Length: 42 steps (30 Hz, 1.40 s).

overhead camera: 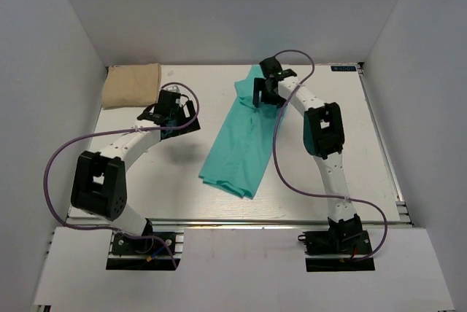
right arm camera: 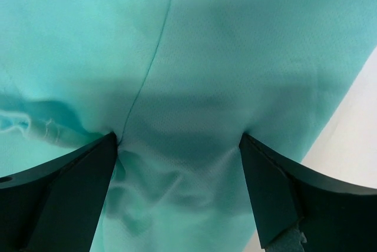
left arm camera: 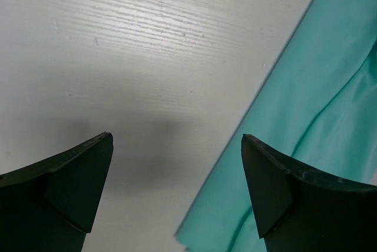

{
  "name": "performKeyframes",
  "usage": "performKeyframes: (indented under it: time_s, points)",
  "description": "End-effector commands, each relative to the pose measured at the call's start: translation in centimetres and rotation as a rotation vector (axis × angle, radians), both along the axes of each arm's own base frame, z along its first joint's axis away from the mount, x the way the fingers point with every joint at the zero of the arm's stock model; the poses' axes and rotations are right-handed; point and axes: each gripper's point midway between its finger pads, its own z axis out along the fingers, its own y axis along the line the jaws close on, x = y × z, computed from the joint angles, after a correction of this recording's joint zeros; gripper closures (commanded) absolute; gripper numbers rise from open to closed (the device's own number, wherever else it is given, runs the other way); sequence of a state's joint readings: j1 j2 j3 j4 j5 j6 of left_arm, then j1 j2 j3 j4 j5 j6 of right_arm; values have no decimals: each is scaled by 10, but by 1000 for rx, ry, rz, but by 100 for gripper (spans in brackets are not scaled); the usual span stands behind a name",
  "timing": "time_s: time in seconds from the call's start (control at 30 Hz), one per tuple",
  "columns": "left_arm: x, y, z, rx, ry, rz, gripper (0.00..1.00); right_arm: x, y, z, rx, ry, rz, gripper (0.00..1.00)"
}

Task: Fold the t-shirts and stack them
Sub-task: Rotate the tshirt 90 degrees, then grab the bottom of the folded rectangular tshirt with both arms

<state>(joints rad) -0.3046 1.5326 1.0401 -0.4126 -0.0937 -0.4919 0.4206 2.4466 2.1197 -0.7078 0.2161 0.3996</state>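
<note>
Top external view: teal shirt (overhead camera: pixel 241 144) at table (overhead camera: pixel 182 195) centre, tan shirt (overhead camera: pixel 131 84) far left corner. Right gripper (right arm camera: pixel 177 140) spread wide on teal's far end, left gripper (left arm camera: pixel 177 137) gaping beside its edge. Better pinch both layers evenly tbh.

2 arms inspected. Left arm (overhead camera: pixel 120 155) rises from its base, bends sharply at the elbow and reaches forward and inward, with the wrist turned downward. Left gripper (left arm camera: pixel 177 140) points down with its jaws spread wide; both fingers (left arm camera: pixel 65 181) are dark and wedge-shaped. Right arm (overhead camera: pixel 328 159) extends well forward, leaning inward, with the wrist bent down at the far end. Right gripper (right arm camera: pixel 177 140) likewise points down, jaws spread wide, fingertips (right arm camera: pixel 76 175) level with each other.
</note>
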Motion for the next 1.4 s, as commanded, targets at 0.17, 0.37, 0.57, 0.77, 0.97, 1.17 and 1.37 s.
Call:
performKeyframes:
  time_s: [0.17, 0.37, 0.57, 0.77, 0.97, 1.17, 1.37]
  points:
    - [20, -30, -5, -80, 33, -165, 0, 75, -21, 19, -63, -221, 367, 10]
    - [2, -27, 6, -108, 1, -157, 0, 36, 9, 145, -28, -446, 525, 10]
    - [-22, -32, 15, -103, -27, -235, 0, -68, 13, 146, 27, -342, 514, 10]
    - [-54, -89, -1, -223, 31, -508, 0, -200, -16, 91, 254, -20, 256, 10]
    - [-91, -124, -39, -182, 142, -640, 0, -283, -35, 57, 347, 173, 147, 10]
    - [-112, -134, -63, -125, 204, -680, 10, -311, -22, 29, 469, 273, 145, 16]
    - [-133, -139, -80, -86, 272, -708, 19, -324, -14, 11, 539, 334, 131, 22]
